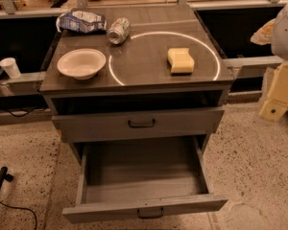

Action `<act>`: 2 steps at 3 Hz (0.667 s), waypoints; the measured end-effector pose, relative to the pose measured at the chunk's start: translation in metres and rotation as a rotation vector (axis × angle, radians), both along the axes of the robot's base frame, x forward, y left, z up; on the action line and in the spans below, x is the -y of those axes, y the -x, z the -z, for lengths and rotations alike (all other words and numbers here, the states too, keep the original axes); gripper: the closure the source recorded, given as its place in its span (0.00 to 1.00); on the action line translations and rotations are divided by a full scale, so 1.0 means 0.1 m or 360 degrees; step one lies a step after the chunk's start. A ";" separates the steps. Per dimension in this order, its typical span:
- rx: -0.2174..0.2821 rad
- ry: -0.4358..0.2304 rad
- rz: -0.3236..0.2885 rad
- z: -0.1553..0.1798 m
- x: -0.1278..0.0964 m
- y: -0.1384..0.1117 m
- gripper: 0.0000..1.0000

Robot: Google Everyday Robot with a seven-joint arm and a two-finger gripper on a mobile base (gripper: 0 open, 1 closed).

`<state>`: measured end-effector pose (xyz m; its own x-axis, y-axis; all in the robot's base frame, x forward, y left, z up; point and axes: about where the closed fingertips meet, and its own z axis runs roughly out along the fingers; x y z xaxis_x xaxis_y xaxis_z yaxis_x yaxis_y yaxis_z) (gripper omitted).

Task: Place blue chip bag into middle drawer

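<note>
The blue chip bag (pixel 80 21) lies crinkled at the back left corner of the cabinet top (pixel 149 75). The middle drawer (pixel 144 209), the lower of the two grey drawers, is pulled far out toward me and its inside looks empty. Its dark bar handle (pixel 150 214) is at the front. My gripper (pixel 278 94) shows as cream-coloured parts at the right edge of the view, beside the cabinet's right side well above the height of its top. It is far from the bag and holds nothing that I can see.
On the cabinet top are a white bowl (pixel 81 63), a crushed silver can (pixel 118 30) next to the bag, and a yellow sponge (pixel 180 60). The upper drawer (pixel 139 124) stands slightly out. A paper cup (pixel 9 67) sits on the left ledge. A cable (pixel 0 183) lies on the floor at the left.
</note>
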<state>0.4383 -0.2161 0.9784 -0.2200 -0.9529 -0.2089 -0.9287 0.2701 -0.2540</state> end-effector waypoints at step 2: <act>0.0036 -0.0043 -0.0023 0.03 -0.16 -0.31 0.00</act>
